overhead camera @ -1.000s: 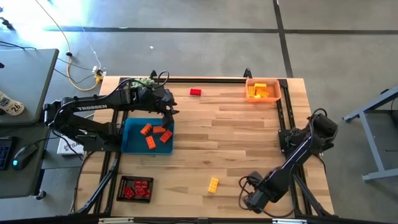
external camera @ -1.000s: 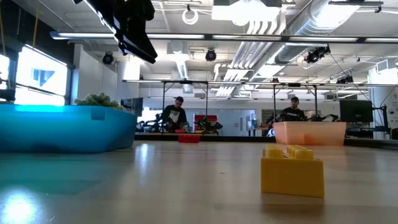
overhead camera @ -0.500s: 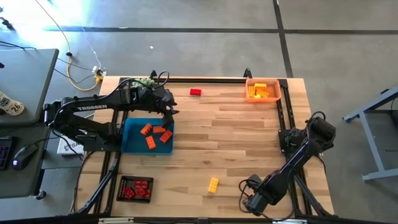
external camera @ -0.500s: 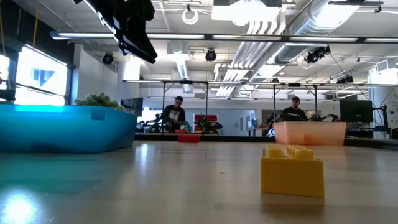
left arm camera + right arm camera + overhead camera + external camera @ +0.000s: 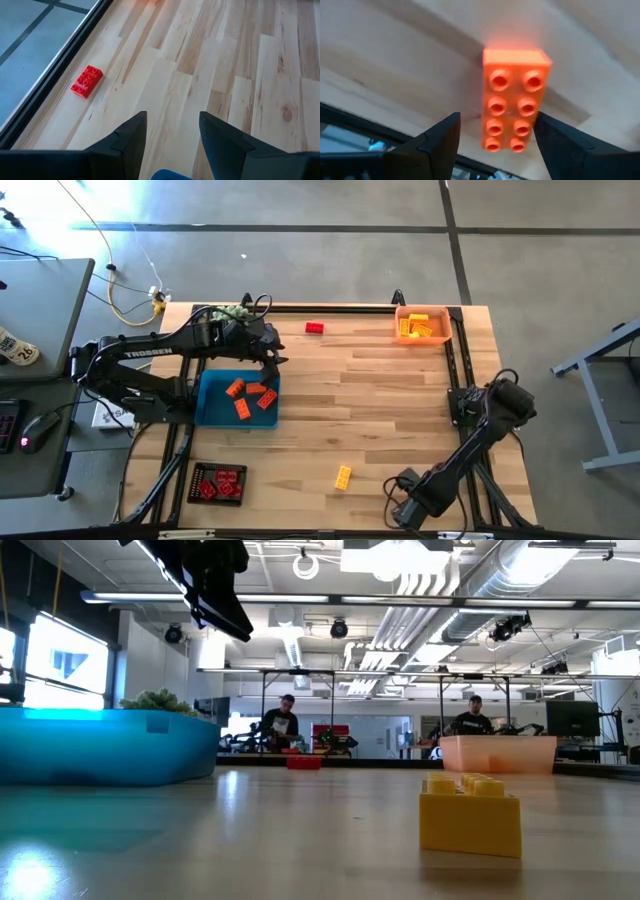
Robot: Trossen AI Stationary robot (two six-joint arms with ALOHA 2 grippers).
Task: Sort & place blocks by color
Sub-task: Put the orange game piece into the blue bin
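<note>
Sorting is mostly done: trays hold most blocks, but a red block (image 5: 314,328), a yellow block (image 5: 343,476) and an orange block (image 5: 514,100) lie loose on the counter (image 5: 380,400), well apart from the blue tray (image 5: 206,402); right gripper (image 5: 496,145), open-jawed, brackets the orange one ungripped, while left gripper (image 5: 171,132), open and empty, hangs above that tray.
</note>
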